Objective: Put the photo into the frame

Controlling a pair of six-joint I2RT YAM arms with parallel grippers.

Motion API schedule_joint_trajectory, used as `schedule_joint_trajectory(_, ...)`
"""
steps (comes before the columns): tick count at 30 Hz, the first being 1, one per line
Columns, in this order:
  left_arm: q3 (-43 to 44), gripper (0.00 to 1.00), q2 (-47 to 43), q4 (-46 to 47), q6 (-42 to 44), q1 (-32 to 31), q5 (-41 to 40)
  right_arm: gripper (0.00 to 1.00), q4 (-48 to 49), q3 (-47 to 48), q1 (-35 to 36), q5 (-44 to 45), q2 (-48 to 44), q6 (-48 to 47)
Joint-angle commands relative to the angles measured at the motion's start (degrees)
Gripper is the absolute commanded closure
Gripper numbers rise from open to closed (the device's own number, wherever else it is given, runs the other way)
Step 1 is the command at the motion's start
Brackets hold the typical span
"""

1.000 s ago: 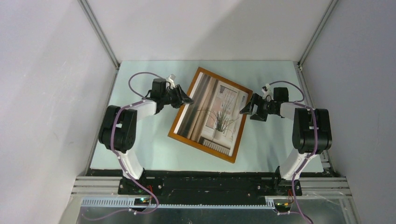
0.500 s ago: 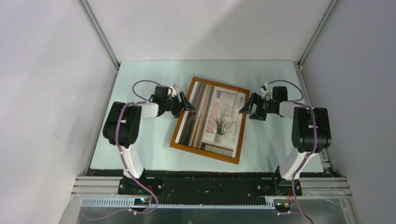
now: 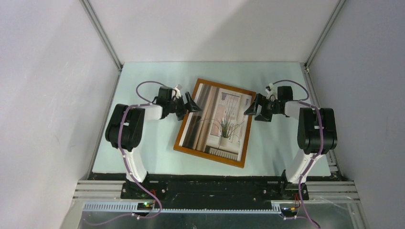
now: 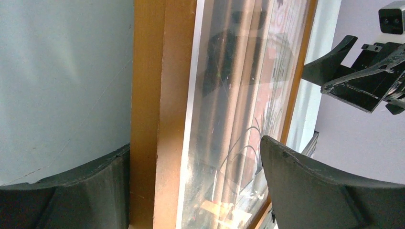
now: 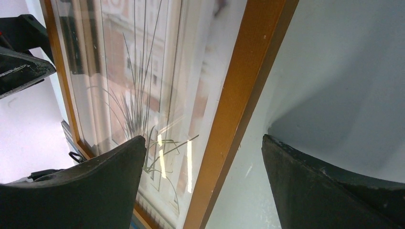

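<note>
The light-wood frame [image 3: 183, 128] lies flat on the pale table, turned a little clockwise. The photo [image 3: 217, 119] of a potted grass plant by striped curtains sits inside it. My left gripper [image 3: 193, 104] is open at the frame's upper left side. In the left wrist view the left gripper [image 4: 196, 162] has its jaws astride the frame's moulding [image 4: 153, 95], over the edge of the photo [image 4: 239, 86]. My right gripper [image 3: 250, 107] is open at the upper right side. In the right wrist view the right gripper [image 5: 203, 148] spans the frame's moulding [image 5: 248, 71] and the photo [image 5: 143, 71].
The table [image 3: 143, 143] is enclosed by white walls on the left, back and right. A black base bar and aluminium rails [image 3: 215, 188] run along the near edge. Both arm bases stand there, left and right of the frame.
The frame swung counter-clockwise and slid nearer, and now lies flat. My left gripper moved nearer with it and opened off its left edge. The right gripper stayed open in place.
</note>
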Motion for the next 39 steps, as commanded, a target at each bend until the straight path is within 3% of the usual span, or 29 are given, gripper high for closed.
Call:
schedule_joint_trajectory(1,-0.1,0.06,-0.1,-0.2,2.8,-0.7,-1.1,0.06,-1.7,2.7,0.4,1.2,0.3,-1.8)
schedule_joint_trajectory(26,-1.2,0.0,-1.1,-2.8,6.3,-4.7,-3.1,0.07,-6.5,8.8,0.4,-2.3,3.4,-5.1)
schedule_joint_trajectory(39,1.5,0.0,0.1,-6.8,9.0,-9.2,-3.3,0.07,-10.1,16.7,-0.8,-1.4,7.1,-7.7)
